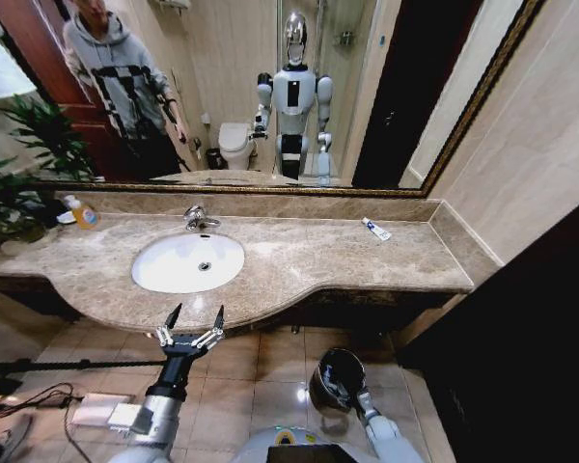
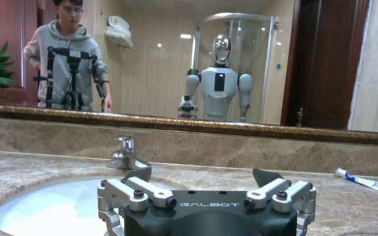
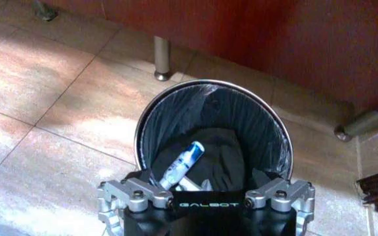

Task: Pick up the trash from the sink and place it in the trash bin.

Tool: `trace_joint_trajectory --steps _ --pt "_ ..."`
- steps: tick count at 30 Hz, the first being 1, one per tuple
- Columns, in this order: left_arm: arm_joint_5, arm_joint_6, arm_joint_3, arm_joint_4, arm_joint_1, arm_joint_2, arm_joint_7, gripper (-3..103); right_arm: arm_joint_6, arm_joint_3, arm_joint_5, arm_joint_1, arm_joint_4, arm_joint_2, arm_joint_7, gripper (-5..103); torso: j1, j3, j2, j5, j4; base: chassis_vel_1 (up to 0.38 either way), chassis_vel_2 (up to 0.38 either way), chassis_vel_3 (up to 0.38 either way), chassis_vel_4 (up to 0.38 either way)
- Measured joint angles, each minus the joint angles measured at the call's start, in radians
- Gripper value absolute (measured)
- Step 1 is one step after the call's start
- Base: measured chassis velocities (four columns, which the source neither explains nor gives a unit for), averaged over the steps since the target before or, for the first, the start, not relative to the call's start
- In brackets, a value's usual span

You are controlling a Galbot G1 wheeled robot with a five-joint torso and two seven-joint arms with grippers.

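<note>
The sink point(image 1: 164, 265) is a white oval basin in the beige marble countertop, with a chrome faucet point(image 1: 198, 219) behind it; its bowl shows just the drain. One piece of trash, a white tube with blue marks point(image 1: 374, 229), lies on the counter far right of the basin, and shows as the tube point(image 2: 362, 179) in the left wrist view. My left gripper point(image 1: 193, 321) hangs open and holds nothing, just in front of the counter edge below the basin point(image 2: 51, 209). The black trash bin point(image 1: 336, 378) stands on the floor. My right gripper point(image 3: 204, 176) is open right over its rim point(image 3: 277, 128). Another white and blue tube point(image 3: 181, 163) lies inside.
A yellow soap bottle point(image 1: 83, 214) stands at the counter's back left beside a leafy plant point(image 1: 19, 183). A dark cabinet point(image 1: 521, 328) closes off the right side. Cables and a white box point(image 1: 96, 410) lie on the tiled floor at the left. The mirror reflects me and a person.
</note>
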Motion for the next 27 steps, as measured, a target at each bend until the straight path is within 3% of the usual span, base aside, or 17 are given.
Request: trace_joint_trajectory --steps 15,18,21,27 --pt "0.000 0.000 0.000 0.000 0.000 0.000 0.000 100 0.014 0.021 0.070 -0.134 0.228 -0.015 -0.016 100 0.000 0.000 0.000 0.0000 0.0000 0.000 0.000 0.000 0.000" --pt "0.000 0.000 0.000 0.000 0.000 0.000 0.000 100 0.000 0.032 0.115 -0.185 0.328 -0.016 -0.022 100 0.000 0.000 0.000 0.0003 -0.0001 0.000 0.000 0.000 0.000" --pt "0.000 0.000 0.000 0.000 0.000 0.000 0.000 100 -0.064 0.044 0.280 -0.322 0.623 -0.010 -0.037 100 0.000 0.000 0.000 -0.0002 -0.0001 0.000 0.000 0.000 0.000" --pt "0.000 0.000 0.000 0.000 0.000 0.000 0.000 100 -0.077 0.053 0.346 -0.442 0.882 0.006 -0.027 100 0.000 0.000 0.000 0.0001 0.0000 0.000 0.000 0.000 0.000"
